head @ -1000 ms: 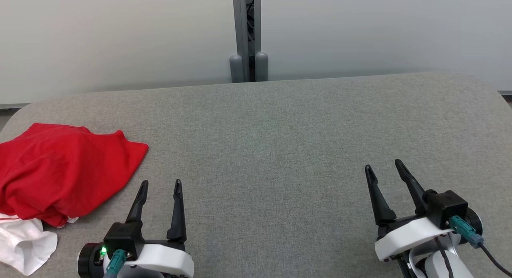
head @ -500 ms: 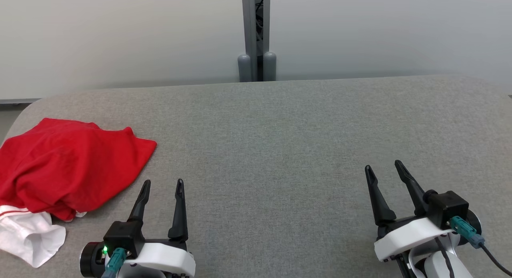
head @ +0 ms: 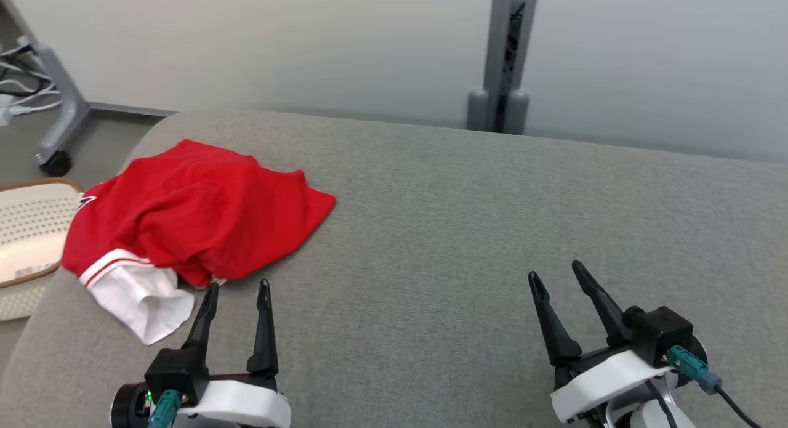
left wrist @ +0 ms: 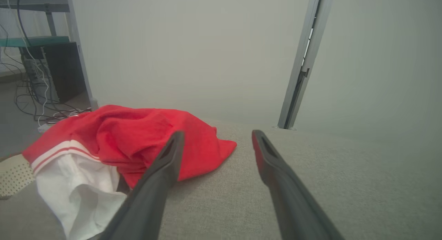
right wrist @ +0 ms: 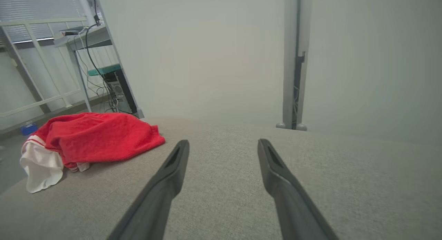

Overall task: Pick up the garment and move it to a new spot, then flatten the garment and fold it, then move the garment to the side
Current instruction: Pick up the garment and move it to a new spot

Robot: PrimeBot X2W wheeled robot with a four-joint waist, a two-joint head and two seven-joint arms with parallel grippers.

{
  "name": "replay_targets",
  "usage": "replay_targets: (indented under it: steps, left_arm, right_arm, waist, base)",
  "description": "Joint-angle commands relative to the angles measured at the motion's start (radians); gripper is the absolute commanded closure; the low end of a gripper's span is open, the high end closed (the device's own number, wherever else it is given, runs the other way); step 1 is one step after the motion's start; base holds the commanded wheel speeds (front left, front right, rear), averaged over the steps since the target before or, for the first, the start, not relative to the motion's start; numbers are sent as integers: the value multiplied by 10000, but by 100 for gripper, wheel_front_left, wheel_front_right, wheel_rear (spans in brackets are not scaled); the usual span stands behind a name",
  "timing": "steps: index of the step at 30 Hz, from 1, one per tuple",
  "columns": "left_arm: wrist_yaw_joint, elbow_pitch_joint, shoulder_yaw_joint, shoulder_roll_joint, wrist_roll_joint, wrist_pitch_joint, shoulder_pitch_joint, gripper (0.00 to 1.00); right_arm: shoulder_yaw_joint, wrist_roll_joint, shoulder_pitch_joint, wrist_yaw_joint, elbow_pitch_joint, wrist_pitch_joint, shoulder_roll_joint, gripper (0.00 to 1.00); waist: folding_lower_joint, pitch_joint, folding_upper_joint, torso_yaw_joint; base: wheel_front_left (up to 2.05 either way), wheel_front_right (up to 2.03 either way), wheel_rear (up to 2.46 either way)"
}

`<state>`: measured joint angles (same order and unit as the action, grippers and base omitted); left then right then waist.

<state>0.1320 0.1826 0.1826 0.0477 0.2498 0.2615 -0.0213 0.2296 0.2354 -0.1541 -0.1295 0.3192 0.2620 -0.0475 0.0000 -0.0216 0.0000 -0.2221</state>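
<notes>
The red-and-white garment (head: 197,212) lies crumpled at the left end of the grey padded table (head: 492,231), with its white part nearest the edge. Both grippers are empty, jaws wide: the left gripper (head: 238,285) sits just beside the heap's near edge, and the right gripper (head: 554,270) is well apart over bare table. Step in hand — the first pick. Recommended: lower the left fingers astride 1 raised red fold, close fully, then lift clear before carrying it toward the middle — dragging would likely bunch it further.
</notes>
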Motion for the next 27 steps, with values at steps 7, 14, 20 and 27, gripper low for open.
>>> replay_targets:
  steps: [7, 14, 20, 27]
  left_arm:
    - [-159, -85, -437, 43, -58, 40, 404, 0]
    - [-199, -165, -629, 40, -159, 40, 728, 0]
    - [-73, -352, -844, 42, 30, 40, 812, 0]
    - [3, -452, -853, 43, 88, 40, 777, 0]
  right_arm:
    - [391, 457, 44, -21, -20, 57, -71, 0]
    - [765, 693, 146, -21, 77, 39, -67, 0]
    - [1020, 768, -77, -21, 233, 39, -70, 0]
    - [1024, 691, -210, -21, 374, 39, -68, 0]
  waist:
    - [0, 233, 0, -1794]
    - [0, 435, 0, -2535]
    - [0, 318, 0, -2635]
    - [0, 243, 0, -2660]
  base:
    - [0, 0, 0]
    - [0, 0, 0]
    - [0, 0, 0]
    - [0, 0, 0]
